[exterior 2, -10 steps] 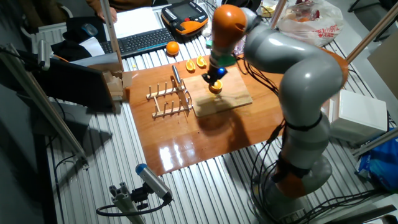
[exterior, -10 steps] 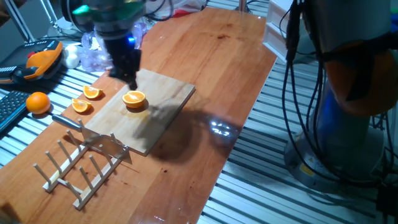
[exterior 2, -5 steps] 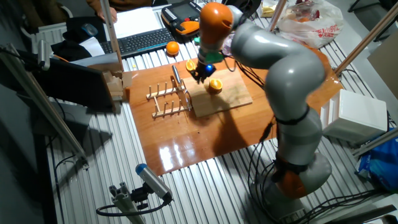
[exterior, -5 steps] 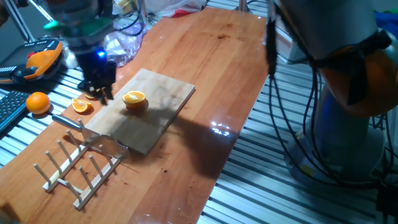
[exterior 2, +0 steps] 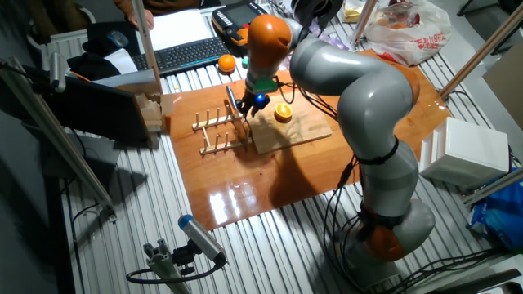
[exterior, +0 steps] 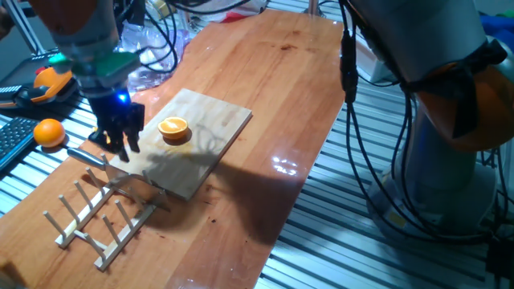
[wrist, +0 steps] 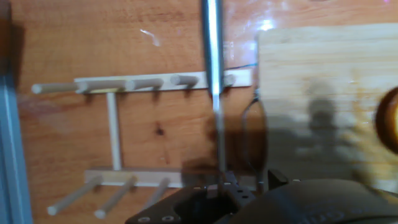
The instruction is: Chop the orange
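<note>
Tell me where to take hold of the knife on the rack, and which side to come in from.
Grip the knife by its slim handle, which sticks out free past the rack; the blade end rests on the rack. Coming straight down from above looks best, jaws across the handle's narrow width. The gripper hangs close over it.

The wooden table (exterior: 281,88) runs from upper right to lower left of one fixed view. A cutting board (exterior: 201,140) lies flat on it, left of center. A wooden peg rack (exterior: 96,213) stands on the table at lower left, just beside the board. A whole orange (exterior: 49,132) sits at the far left edge, well apart from the board.
</note>
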